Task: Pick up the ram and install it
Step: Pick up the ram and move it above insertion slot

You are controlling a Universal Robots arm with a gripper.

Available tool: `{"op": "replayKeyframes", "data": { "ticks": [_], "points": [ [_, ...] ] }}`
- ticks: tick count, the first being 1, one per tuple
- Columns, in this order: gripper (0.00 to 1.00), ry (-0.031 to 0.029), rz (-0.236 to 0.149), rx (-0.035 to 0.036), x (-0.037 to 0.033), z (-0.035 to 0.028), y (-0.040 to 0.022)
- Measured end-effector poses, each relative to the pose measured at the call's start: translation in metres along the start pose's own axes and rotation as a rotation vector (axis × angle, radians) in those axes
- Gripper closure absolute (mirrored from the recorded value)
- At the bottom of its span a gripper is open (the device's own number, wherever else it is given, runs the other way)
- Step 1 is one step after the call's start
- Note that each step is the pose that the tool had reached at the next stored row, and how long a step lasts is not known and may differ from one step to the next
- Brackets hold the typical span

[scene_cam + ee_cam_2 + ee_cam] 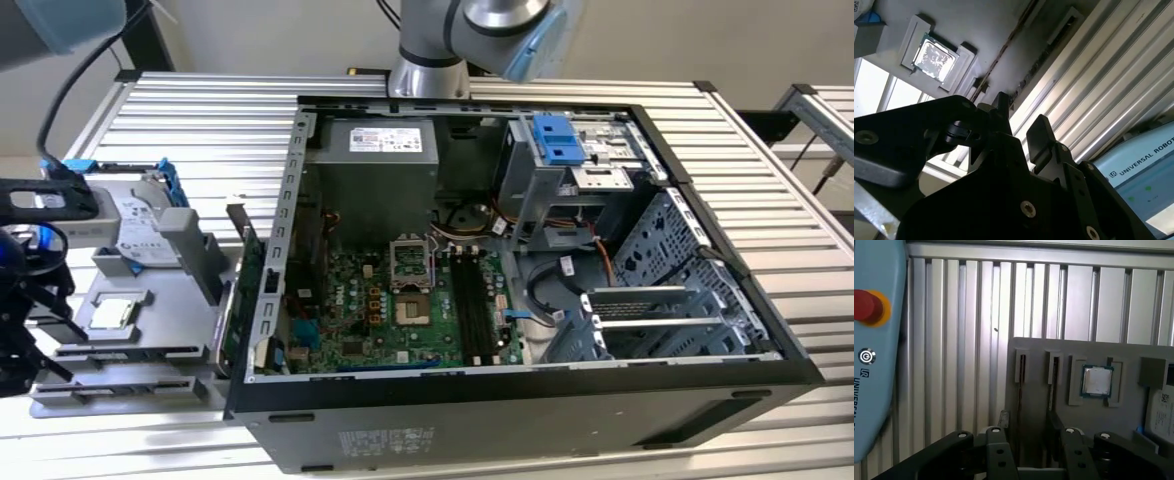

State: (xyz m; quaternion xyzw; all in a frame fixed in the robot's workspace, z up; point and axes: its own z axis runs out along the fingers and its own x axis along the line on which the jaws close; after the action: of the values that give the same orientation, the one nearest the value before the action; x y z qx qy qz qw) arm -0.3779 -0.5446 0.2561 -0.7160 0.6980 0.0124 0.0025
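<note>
The ram (1022, 370) is a thin dark stick standing on edge in a narrow slot of the grey holder (1036, 347); in the second wrist view the ram (1004, 55) runs as a thin brownish line. My gripper (1029, 422) hovers just above the holder, open, with one black finger on each side of the slot's line and nothing between them. The same open gap shows at the gripper (1021, 117) in the second wrist view. In the exterior view the gripper (30, 330) hangs at the far left over the holder (147, 345). The motherboard's memory slots (470, 295) lie inside the open computer case (747, 300).
A processor chip (1096, 381) sits in a recess of the holder beside a second narrow slot (1055, 372). A hard drive (127, 215) in a blue bracket and a green expansion card (251, 290) stand by the case. A pale blue pendant with a red button (869, 307) lies on the ribbed table.
</note>
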Motion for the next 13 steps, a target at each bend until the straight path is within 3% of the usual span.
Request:
{"op": "replayKeyframes", "data": {
  "ticks": [13],
  "points": [
    [0.00,0.0019,0.009,0.0001,0.0005,0.0236,-0.0003]
  ]
}}
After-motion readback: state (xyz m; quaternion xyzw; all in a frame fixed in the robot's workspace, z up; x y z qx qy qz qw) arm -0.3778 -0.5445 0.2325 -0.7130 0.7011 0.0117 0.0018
